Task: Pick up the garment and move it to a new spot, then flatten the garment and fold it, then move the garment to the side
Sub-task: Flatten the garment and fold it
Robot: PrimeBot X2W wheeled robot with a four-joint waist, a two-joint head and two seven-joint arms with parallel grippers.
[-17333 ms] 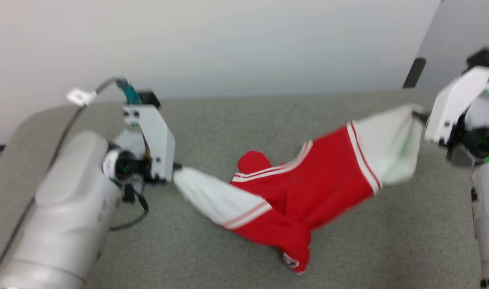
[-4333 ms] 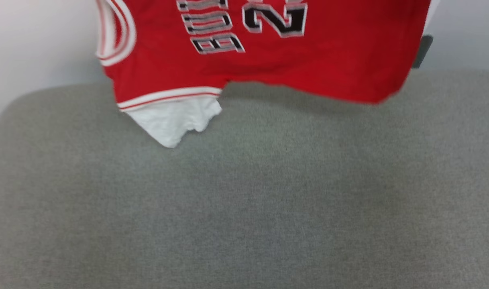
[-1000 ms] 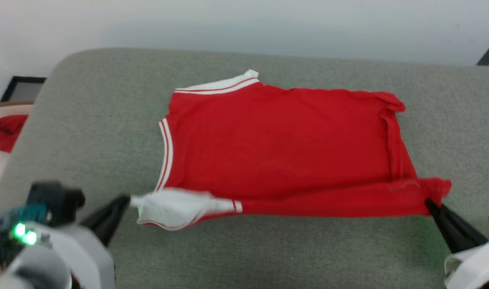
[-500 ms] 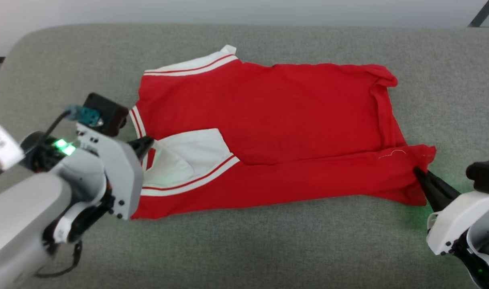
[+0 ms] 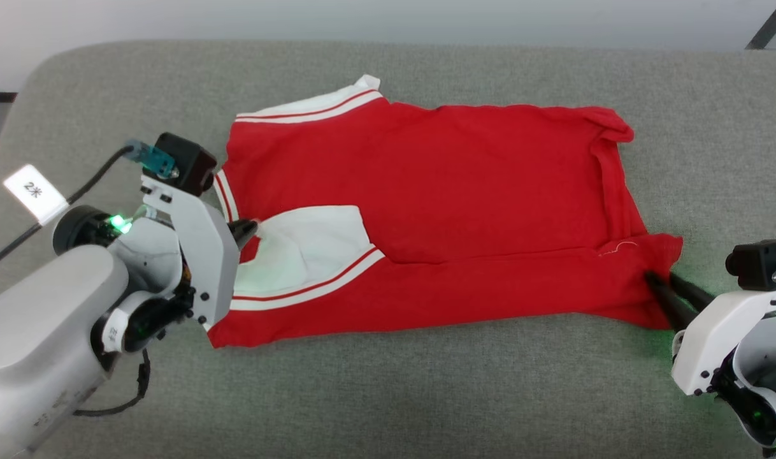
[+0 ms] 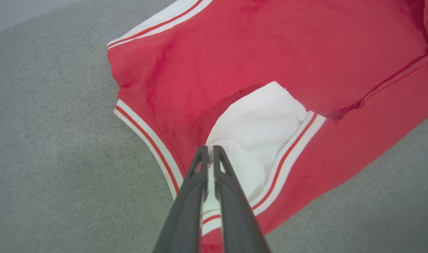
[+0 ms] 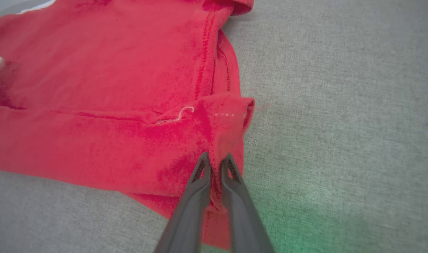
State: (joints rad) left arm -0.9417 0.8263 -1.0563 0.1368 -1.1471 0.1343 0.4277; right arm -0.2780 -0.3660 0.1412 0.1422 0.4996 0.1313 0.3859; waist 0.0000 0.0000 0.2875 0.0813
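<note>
Jersey (image 5: 464, 191) is lying spread out across the grey upholstered cushion (image 5: 388, 408), with its red body mostly flat and its near edge doubled over itself in a long red band. On your left side, the left gripper (image 5: 251, 228) is sitting at the white sleeve (image 5: 305, 245), which is resting folded in on top of the red cloth. Through the left wrist camera you are seeing its two dark fingers drawn close together, pinching the sleeve's edge between their tips. Over on your right, the right gripper (image 5: 649, 277) is meeting the folded hem corner (image 5: 655, 252), low against the cushion. Its fingers are nearly together too, nipping red cloth between them, and a green glow is falling on the cushion just beside
</note>
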